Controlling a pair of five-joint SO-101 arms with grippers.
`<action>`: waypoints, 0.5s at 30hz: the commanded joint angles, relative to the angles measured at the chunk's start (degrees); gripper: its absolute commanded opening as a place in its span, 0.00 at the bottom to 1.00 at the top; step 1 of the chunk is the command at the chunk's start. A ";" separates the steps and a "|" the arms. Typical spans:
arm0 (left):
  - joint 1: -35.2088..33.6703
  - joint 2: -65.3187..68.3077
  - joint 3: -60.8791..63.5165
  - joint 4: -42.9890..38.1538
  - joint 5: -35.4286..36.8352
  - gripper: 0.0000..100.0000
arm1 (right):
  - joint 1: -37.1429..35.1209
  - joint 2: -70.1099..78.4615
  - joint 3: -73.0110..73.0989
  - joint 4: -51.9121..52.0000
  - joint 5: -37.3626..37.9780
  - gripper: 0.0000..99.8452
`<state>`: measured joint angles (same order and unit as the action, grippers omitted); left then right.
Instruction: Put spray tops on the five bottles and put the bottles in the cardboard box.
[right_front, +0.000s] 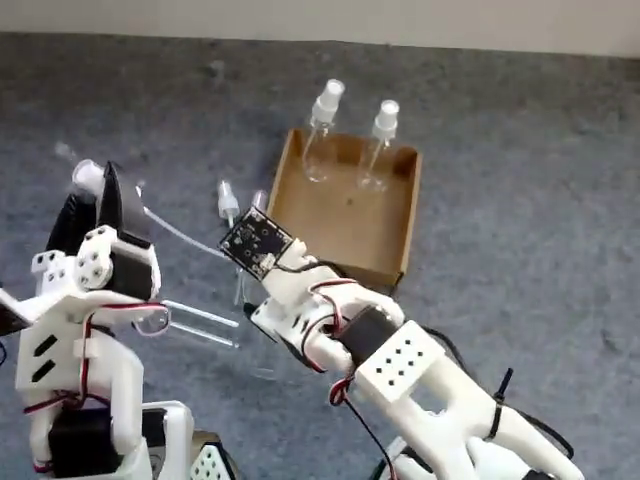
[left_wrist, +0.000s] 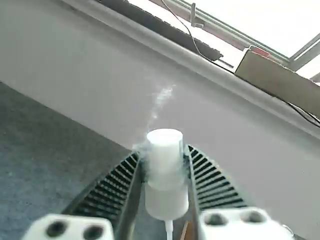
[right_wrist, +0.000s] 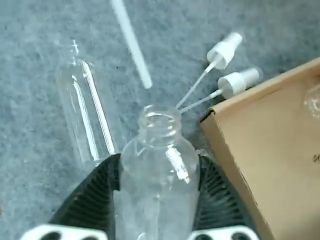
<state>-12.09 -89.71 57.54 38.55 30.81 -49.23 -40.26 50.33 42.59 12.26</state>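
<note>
Spray top sits clenched between the ribbed fingers of the left gripper, cap end up. Its white dip tube slants toward the open-necked clear bottle, which the right gripper grasps by the shoulders. Seen from above, the held top is at nine o'clock of the cardboard box and well apart from it. Two capped bottles stand inside the box along its twelve o'clock wall. Two loose spray tops lie on the grey carpet just beside the box's nine o'clock side. Another uncapped bottle lies flat next to the held one. The step in hand looks like feeding the tube into the neck, since the tube's tip is near the mouth but not in it and sits off to one side. Doing it well likely means lining the tube up with the bottle's axis first and then lowering it slowly. The collar should seat squarely on the neck, with neither grip slackening. A skewed entry could bend the thin tube or twist the bottle in its grasp.
</note>
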 joint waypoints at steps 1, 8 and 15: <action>-0.31 -0.75 2.59 -5.01 0.53 0.00 | -0.66 -1.89 -0.31 -1.63 0.62 0.00; 3.03 -0.75 4.00 -5.01 -1.32 0.00 | -0.66 -1.89 -0.40 -1.63 0.35 0.00; 5.67 -0.75 8.22 -6.51 -3.43 0.00 | -0.66 -1.89 -0.48 -1.63 0.26 0.00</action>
<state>-8.31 -90.15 65.54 33.63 28.35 -49.32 -40.26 50.33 42.59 12.26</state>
